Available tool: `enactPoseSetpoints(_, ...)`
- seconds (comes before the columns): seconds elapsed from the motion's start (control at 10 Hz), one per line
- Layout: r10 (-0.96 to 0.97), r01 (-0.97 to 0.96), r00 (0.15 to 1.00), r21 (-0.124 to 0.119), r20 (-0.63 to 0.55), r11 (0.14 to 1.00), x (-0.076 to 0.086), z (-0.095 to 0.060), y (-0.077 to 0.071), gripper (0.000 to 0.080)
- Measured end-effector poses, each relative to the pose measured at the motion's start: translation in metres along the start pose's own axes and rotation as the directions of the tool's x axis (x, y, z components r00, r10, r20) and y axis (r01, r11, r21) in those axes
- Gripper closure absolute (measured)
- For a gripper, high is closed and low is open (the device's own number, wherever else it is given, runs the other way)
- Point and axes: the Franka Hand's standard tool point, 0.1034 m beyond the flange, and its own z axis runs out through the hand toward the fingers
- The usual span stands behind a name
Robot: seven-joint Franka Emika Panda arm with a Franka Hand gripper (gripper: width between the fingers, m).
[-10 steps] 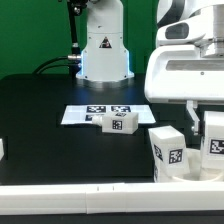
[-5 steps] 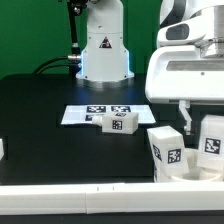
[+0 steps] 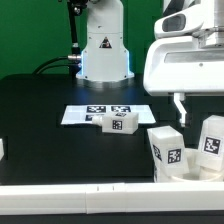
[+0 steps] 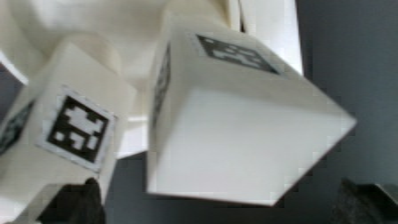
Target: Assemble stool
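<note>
One stool leg (image 4: 240, 120) | tilted, between gripper (image 4: 217, 200) fingertips | jaws apart

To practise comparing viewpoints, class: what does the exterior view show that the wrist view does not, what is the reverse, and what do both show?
Only the exterior view shows the robot's base, the marker board and a block lying beside it. Only the wrist view shows both dark fingertips, spread wide apart. Both show a tagged block and its close neighbour.
</note>
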Motion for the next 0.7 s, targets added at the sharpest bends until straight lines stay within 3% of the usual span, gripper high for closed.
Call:
enactPoseSetpoints(0.2,0.039,-0.038,0.998,-0.012,0.055,0.999,0.010,0.003,0.022,0.0150)
enactPoseSetpoints(0.4,0.056,-0.047,0.978,-0.046,0.203,0.998,0.001,0.006,0.016,0.0150)
enactPoseSetpoints(0.7,0.084,-0.050,0.914,-0.094,0.396,0.994,0.007,-0.003,0.007,0.0150)
